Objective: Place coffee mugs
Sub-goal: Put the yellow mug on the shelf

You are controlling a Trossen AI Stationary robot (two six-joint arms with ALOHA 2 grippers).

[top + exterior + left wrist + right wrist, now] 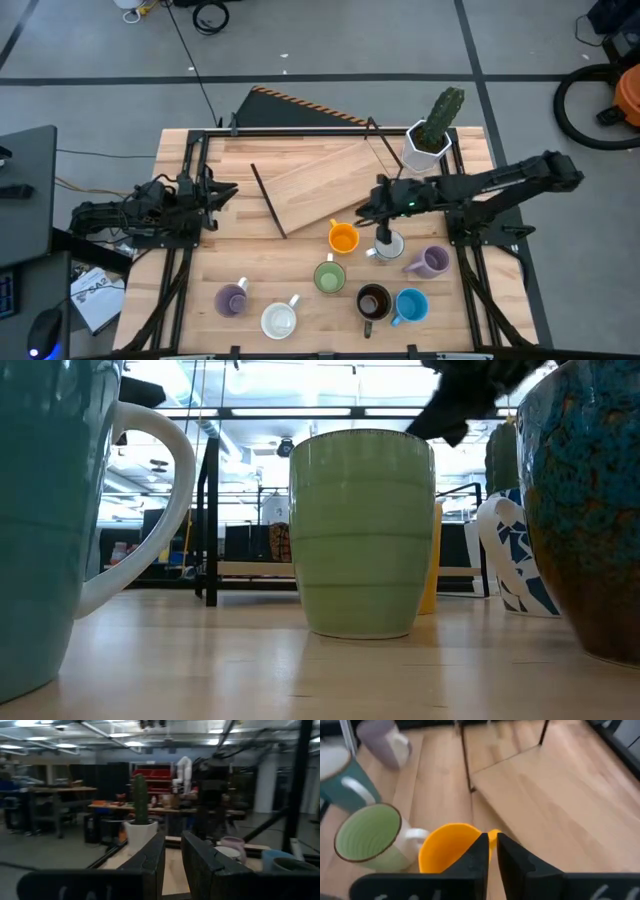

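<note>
Mugs cluster on the bench point(200, 310) front half: orange mug point(343, 238), green mug point(329, 276), white mug point(389, 245), lilac mug point(432, 262), dark brown mug point(374, 301) and blue mug point(411, 305). Right pincer point(491, 851) hangs above the bench, behind and to the right of the orange mug, fingers parted only by a narrow slit, gripping nothing visible. Orange mug stands upright, mouth up, just below and ahead of the fingertips; green mug just beside it. Right arm is clearly nearer. Left pincer point(172, 860) waits at the bench's left edge, fingers slightly apart, empty.
</note>
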